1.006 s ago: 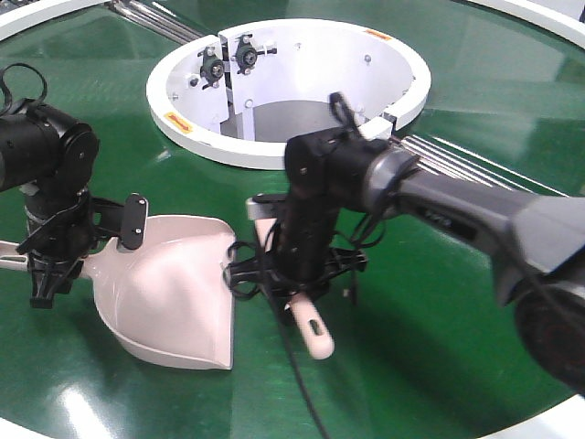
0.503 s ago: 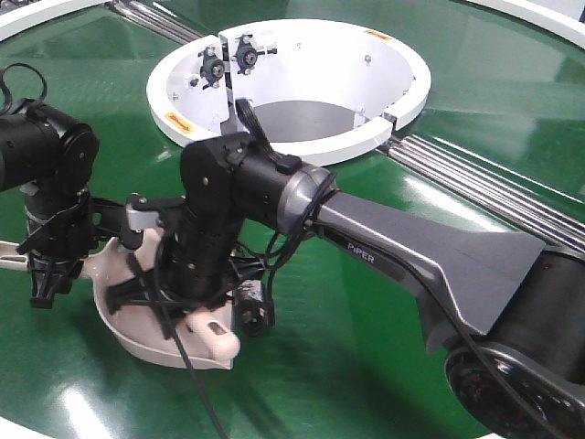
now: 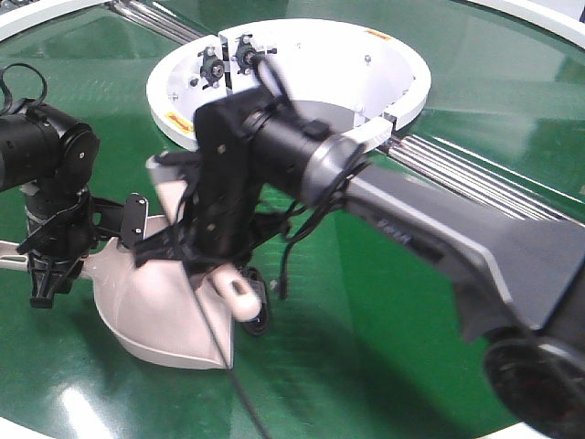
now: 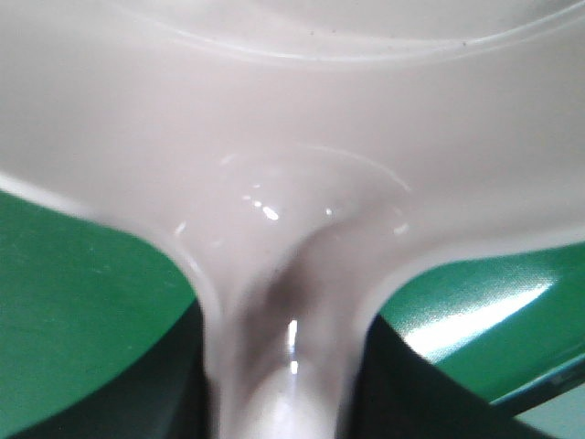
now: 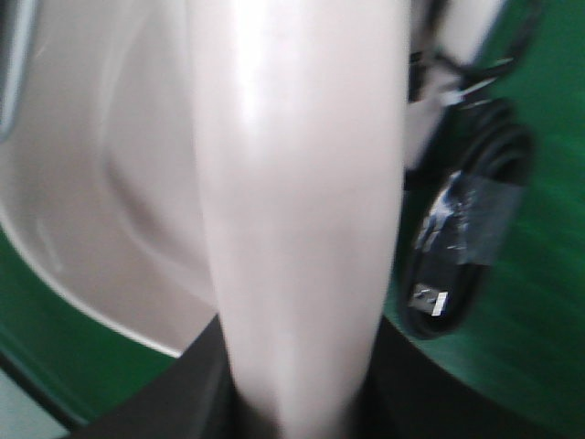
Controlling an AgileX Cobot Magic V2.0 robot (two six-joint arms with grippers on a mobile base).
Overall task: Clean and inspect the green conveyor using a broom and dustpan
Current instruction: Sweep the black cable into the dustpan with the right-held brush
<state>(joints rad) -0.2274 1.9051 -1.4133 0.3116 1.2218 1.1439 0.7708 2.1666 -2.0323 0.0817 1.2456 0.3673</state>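
Note:
The pale pinkish dustpan (image 3: 155,311) lies on the green conveyor (image 3: 356,357) at the lower left, with my left gripper (image 3: 46,270) shut on its handle (image 4: 283,366). In the left wrist view the pan's back wall (image 4: 292,137) fills the top and my left gripper (image 4: 283,407) clamps the handle from both sides. My right gripper (image 3: 206,249) hovers over the pan's mouth, shut on the broom (image 3: 233,291), whose rounded handle end points toward the front. The broom handle (image 5: 302,183) runs up the right wrist view from my right gripper (image 5: 302,402). Its bristles are hidden.
A white ring-shaped opening (image 3: 402,105) sits behind the arms, with silver rails (image 3: 475,174) running off to the right. A black cable coil (image 3: 258,315) (image 5: 466,247) lies by the pan's right edge. The conveyor's white rim (image 3: 548,421) borders the front right.
My right arm swept the broom leftward from beside the pan's mouth to over the pan, then rose and shifted slightly back. The left arm and dustpan stayed put.

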